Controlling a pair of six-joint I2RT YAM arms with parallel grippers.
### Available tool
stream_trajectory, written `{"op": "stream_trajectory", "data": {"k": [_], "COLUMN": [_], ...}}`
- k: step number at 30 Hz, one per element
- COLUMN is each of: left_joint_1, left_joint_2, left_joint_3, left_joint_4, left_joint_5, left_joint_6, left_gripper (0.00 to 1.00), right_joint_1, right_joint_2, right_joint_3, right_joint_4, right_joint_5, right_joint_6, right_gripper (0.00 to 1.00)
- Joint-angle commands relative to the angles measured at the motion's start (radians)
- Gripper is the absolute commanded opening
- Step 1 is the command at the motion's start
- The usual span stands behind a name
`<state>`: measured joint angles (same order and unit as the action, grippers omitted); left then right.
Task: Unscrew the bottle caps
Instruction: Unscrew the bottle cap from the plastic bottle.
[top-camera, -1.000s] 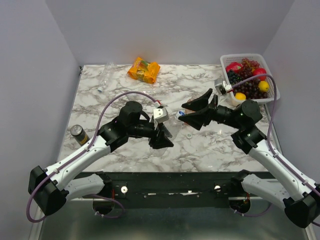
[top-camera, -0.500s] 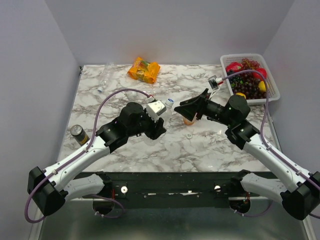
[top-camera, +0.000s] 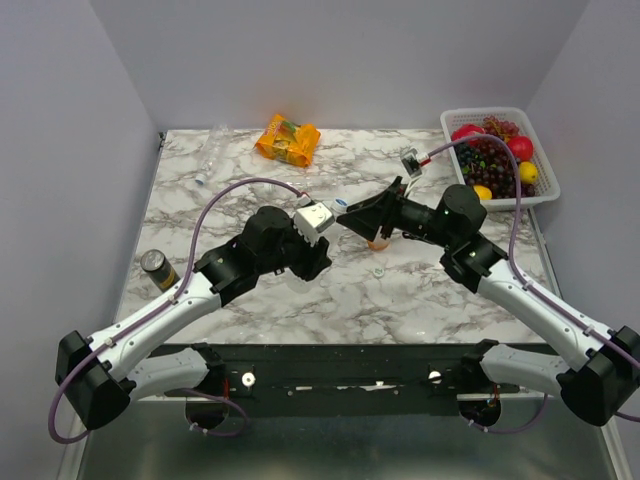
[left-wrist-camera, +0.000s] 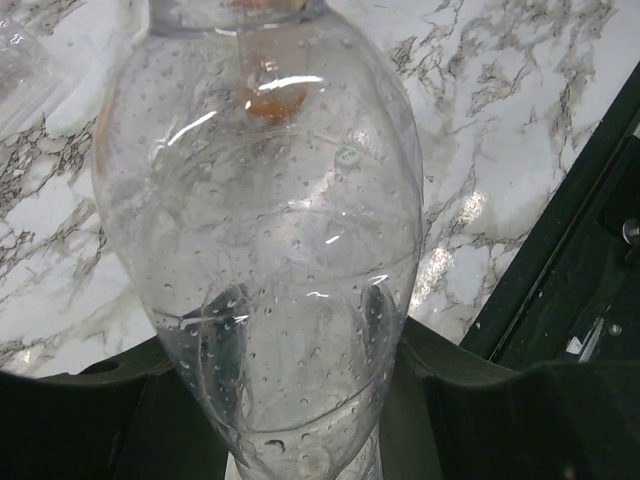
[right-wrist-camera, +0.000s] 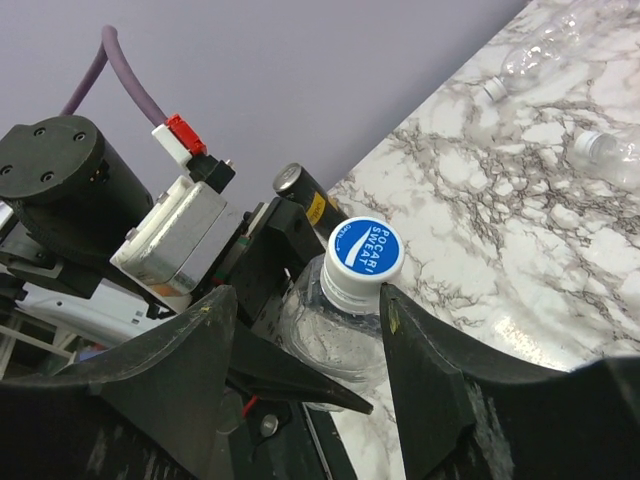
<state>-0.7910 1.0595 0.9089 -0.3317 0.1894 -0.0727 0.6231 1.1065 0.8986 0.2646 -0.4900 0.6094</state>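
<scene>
Your left gripper (left-wrist-camera: 300, 350) has its jaws closed on the belly of a clear bottle (left-wrist-camera: 260, 200), holding it over the middle of the desk (top-camera: 250, 180) with the neck tilted toward the right arm. The blue cap (right-wrist-camera: 365, 250) sits on that bottle's neck. Your right gripper (right-wrist-camera: 310, 300) has its jaws open, one finger on each side of the cap; you cannot tell whether either touches it. An orange bottle (top-camera: 377, 241) shows just beneath the right gripper. A second clear bottle (top-camera: 205, 165) lies at the desk's far left.
</scene>
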Motion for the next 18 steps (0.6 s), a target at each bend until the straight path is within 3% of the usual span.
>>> {"op": "stream_trajectory", "data": {"k": [1,18], "left_joint_1": [-0.016,-0.043], "left_joint_2": [0.011,0.049], "left_joint_3": [0.033,0.045], "left_joint_4": [-0.003,-0.026], "left_joint_5": [-0.025,-0.047], "left_joint_6": [0.007,0.016], "left_gripper": [0.38,0.38], "right_joint_1": [0.012,0.038], "right_joint_2": [0.015,0.049], "right_joint_3": [0.037,0.059], "right_joint_4": [0.012,0.041], "right_joint_5": [0.022,0.021], "right_joint_6": [0.003,0.006], "right_gripper": [0.66,0.65]}}
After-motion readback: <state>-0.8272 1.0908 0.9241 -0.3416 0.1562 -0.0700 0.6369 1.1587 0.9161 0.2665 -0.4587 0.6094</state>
